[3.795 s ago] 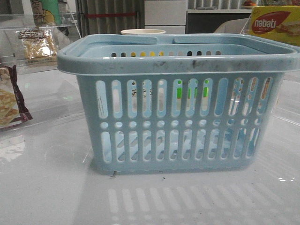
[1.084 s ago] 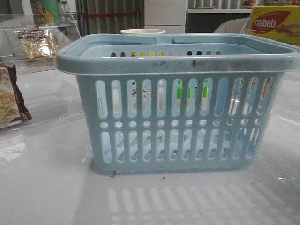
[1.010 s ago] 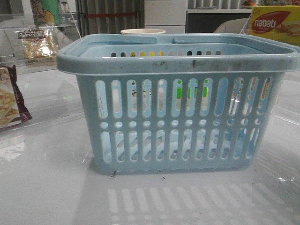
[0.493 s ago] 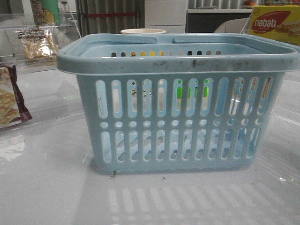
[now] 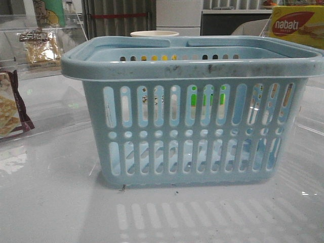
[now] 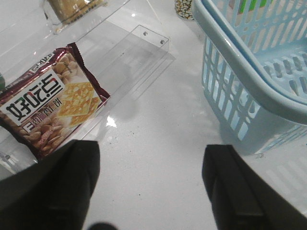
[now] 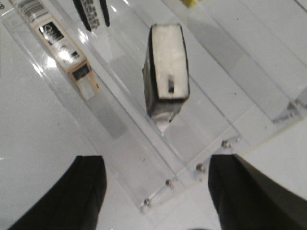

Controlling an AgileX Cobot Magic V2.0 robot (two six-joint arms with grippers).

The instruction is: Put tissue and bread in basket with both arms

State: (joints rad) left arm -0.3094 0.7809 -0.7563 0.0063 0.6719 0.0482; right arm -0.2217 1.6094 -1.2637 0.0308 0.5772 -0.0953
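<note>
The light-blue basket (image 5: 192,111) stands in the middle of the table; its corner shows in the left wrist view (image 6: 254,72). The bread (image 5: 38,46) lies on a clear shelf at the far left; its edge shows in the left wrist view (image 6: 72,5). My left gripper (image 6: 151,191) is open and empty above bare table, between the maroon packet and the basket. The tissue (image 7: 167,67), a small dark pack with a pale face towards me, stands on edge on a clear shelf. My right gripper (image 7: 156,191) is open and empty just short of it. Neither arm shows in the front view.
A maroon-edged cracker packet (image 6: 48,100) lies on the clear shelf left of the basket (image 5: 10,109). A tan box with a barcode (image 7: 62,48) lies beside the tissue. A yellow Nabati box (image 5: 296,25) and a pale cup (image 5: 154,34) stand behind the basket.
</note>
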